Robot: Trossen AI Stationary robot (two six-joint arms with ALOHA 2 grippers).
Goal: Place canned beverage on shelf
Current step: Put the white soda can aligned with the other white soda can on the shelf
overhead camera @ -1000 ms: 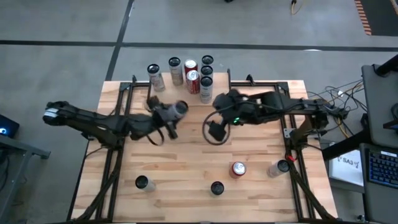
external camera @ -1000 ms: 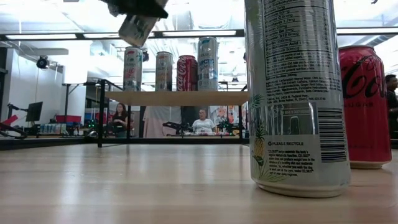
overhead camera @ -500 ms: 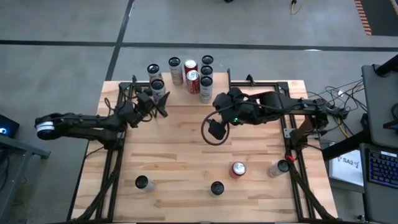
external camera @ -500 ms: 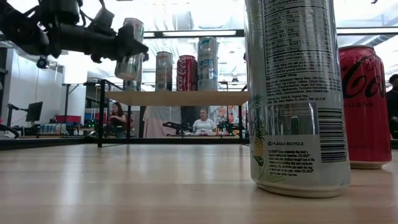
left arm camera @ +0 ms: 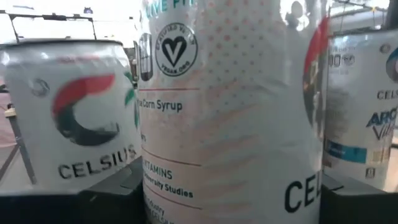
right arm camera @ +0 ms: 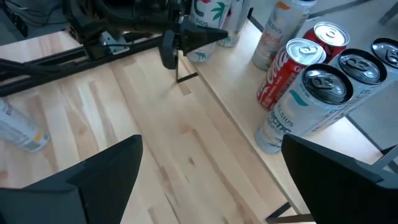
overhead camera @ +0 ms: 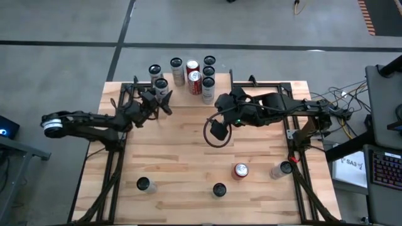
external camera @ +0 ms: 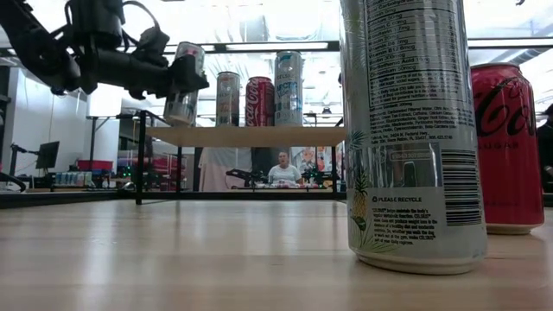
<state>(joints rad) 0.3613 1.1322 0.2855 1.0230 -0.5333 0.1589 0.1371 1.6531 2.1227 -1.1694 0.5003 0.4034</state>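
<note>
The desk [overhead camera: 188,163] carries the shelf [external camera: 251,136] at its far edge, with several cans on it. The left gripper [overhead camera: 160,100] holds a can [external camera: 183,84] at the shelf's left end. The right gripper [overhead camera: 218,130] hangs wide and empty over the desk's middle.

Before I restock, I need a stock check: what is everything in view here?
shelf: one, light wood top, black legs, table's far edge.
shelf cans: seven, five pale, two red, on the shelf.
held can: one, white, over the shelf's left end.
table cans: four, three pale, one red, near edge.
table: one, light planks.
people: two, seated, room beyond.
left gripper: dark, shut on held can.
right gripper: dark, open, above table centre.
</note>
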